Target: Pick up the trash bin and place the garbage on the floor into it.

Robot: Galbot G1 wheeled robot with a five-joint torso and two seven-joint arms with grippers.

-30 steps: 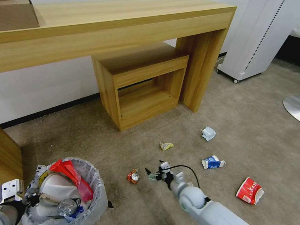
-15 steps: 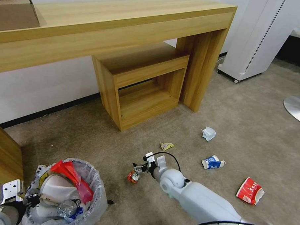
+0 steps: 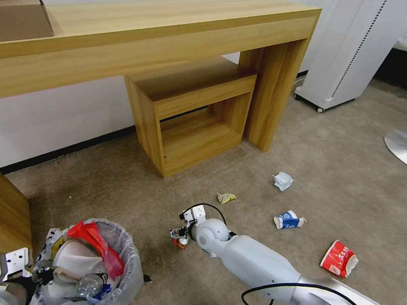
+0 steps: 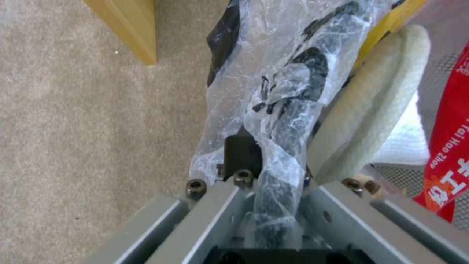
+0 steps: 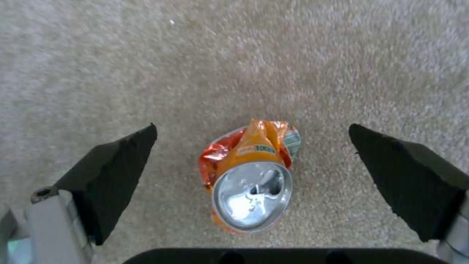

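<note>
At lower centre of the head view, the right gripper (image 3: 178, 234) hangs directly over the crushed orange can (image 5: 250, 176) on the floor (image 3: 346, 185); its jaws gape wide, empty, the can centred between them, lid end towards the wrist; the left gripper (image 4: 254, 172), lower left, is clamped on the trash bin (image 3: 117, 274) by its bagged rim.

Right claw (image 3: 178, 234) over crushed can (image 3: 180, 242) — beige carpet (image 3: 346, 185)

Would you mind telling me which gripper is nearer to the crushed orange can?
Right. The right gripper hangs open directly over the crushed orange can, one finger on each side. The left gripper is off to the left, clamped on the trash bin rim.
</note>
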